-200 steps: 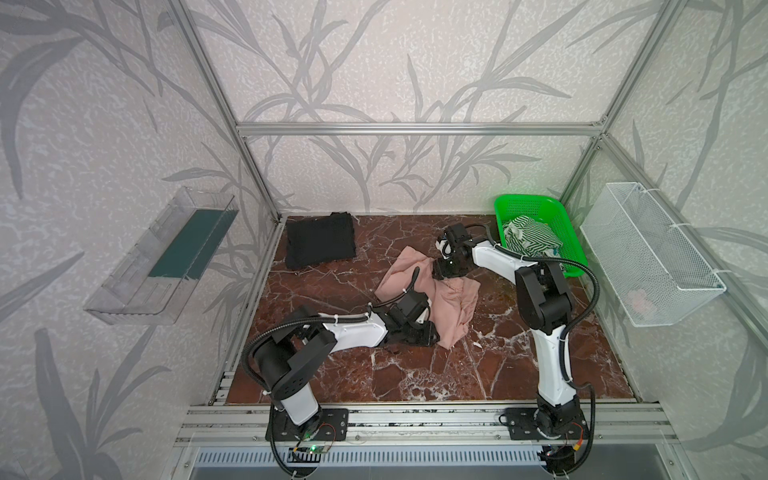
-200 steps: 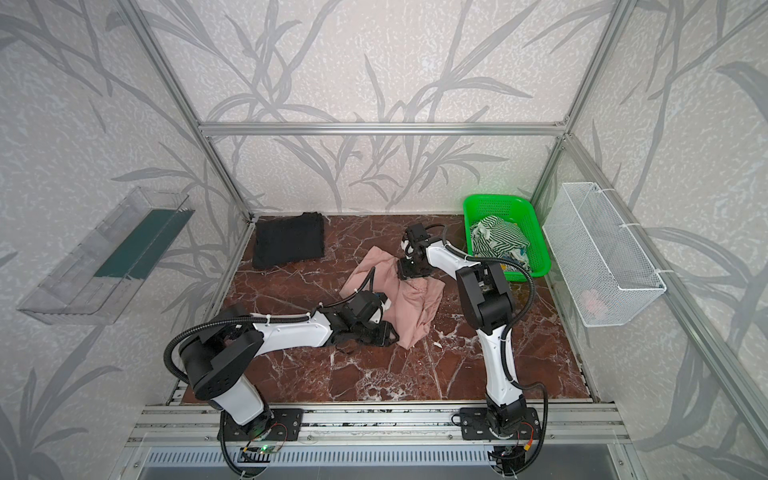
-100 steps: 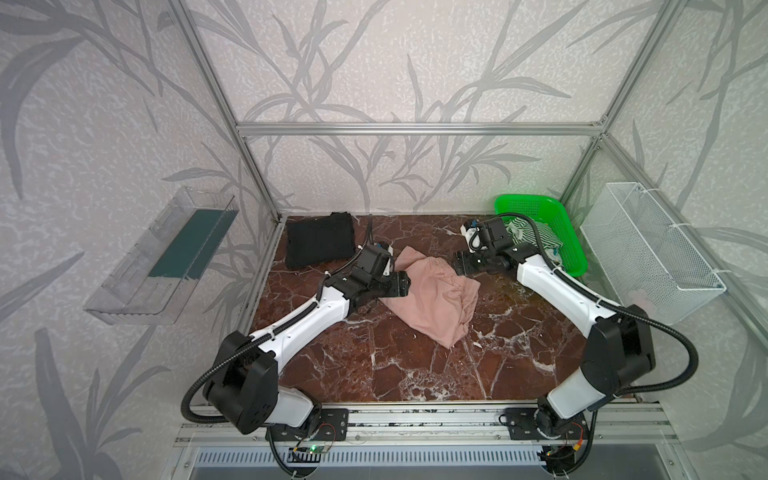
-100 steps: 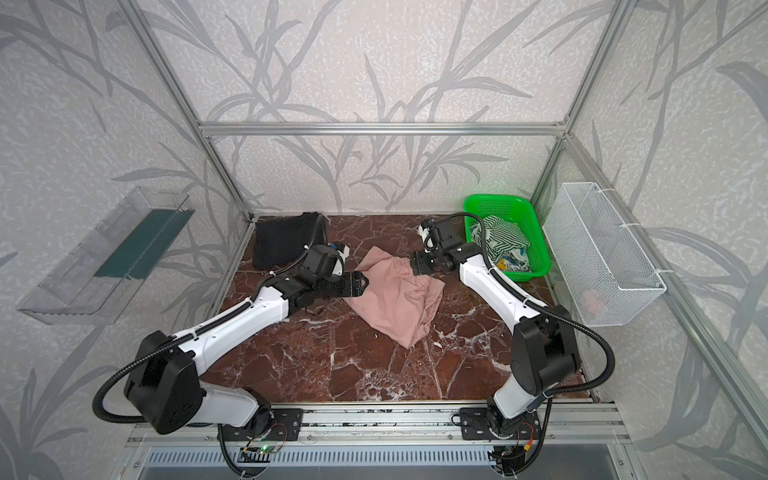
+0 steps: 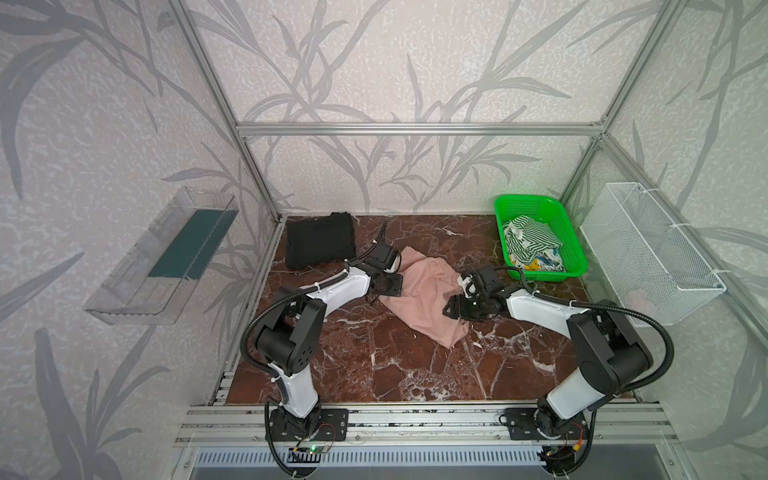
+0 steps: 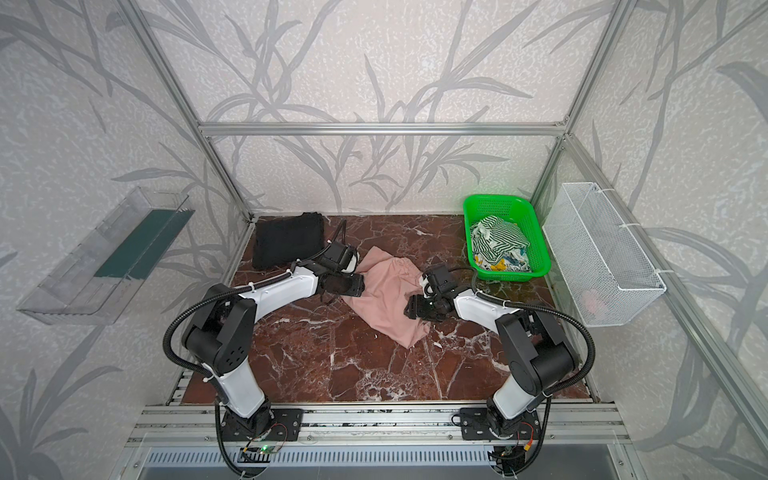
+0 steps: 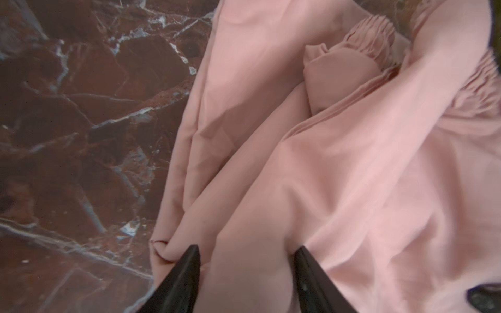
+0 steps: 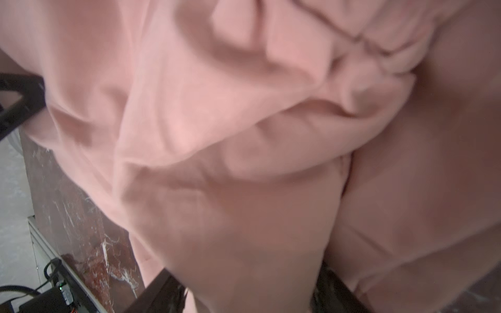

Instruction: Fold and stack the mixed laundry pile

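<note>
Nearest the arm bases, at six o'clock, the front of the marble table (image 5: 415, 374) is bare. No garment lies there.

At the centre lie the dusty-pink drawstring shorts (image 5: 419, 299), rumpled and slanting from about eleven o'clock down to five, gathered waistband toward the far end. They are not flat and not folded. The left hand (image 5: 392, 286) sits low at their nine o'clock edge. In its wrist view the two black fingers (image 7: 189, 268) stand partly apart with a thick ridge of pink cloth filling the gap, and creases run out from that spot, but I judge it to be not yet clamped on a fold of the shorts. The right hand (image 5: 451, 309) is at the three o'clock edge. Its wrist view shows cloth bulging between and over the fingers (image 8: 162, 290), close to the lens, but the fingers are still wide open, not yet grasping the shorts.

Farther back, at eleven o'clock, the black T-shirt (image 5: 320, 245) lies as a neat folded rectangle in the far corner. That piece looks done and would be the base of the stack.

At one o'clock the green plastic basket (image 5: 528, 200) holds the green-and-white striped cloth (image 5: 530, 239), crumpled, with the small multicoloured printed piece (image 5: 540, 264) on its near side. Both are untouched.

By my reckoning one garment is finished, the shorts are still to be spread, and two wait. That is roughly a third of the job.
</note>
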`<state>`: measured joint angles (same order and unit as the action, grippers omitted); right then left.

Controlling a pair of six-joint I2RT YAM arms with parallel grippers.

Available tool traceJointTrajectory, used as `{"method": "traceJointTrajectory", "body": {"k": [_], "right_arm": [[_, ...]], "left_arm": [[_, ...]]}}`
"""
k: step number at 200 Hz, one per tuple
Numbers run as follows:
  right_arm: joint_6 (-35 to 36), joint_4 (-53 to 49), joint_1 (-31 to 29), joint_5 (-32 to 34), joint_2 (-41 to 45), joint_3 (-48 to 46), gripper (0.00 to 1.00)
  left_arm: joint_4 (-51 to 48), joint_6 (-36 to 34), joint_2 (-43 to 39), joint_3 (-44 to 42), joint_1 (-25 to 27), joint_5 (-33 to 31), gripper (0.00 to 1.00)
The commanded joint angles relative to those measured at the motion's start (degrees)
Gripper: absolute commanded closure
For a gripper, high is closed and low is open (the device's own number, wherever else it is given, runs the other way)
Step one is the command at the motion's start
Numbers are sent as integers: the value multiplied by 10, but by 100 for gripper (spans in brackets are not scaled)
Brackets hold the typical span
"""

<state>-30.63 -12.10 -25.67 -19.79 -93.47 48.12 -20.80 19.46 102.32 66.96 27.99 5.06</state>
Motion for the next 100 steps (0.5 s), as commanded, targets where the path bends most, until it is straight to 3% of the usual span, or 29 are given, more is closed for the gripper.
{"method": "traceJointTrajectory", "body": {"k": [1, 26, 57, 71, 100], "right_arm": [[-1, -44, 10, 61, -19, 20, 39], [24, -91, 26, 99, -34, 35, 46], [58, -129, 37, 136, -40, 52, 49], [73, -140, 39, 142, -60, 61, 49], [101, -155, 40, 147, -78, 86, 49]], "left_arm": [[-42, 38, 1, -29, -4, -26, 65], [-40, 92, -20, -79, -4, -15, 84], [-10, 155, -73, -159, 1, 27, 86], [3, 174, -99, -189, 8, 53, 78], [-15, 178, -157, -216, 18, 93, 51]]}}
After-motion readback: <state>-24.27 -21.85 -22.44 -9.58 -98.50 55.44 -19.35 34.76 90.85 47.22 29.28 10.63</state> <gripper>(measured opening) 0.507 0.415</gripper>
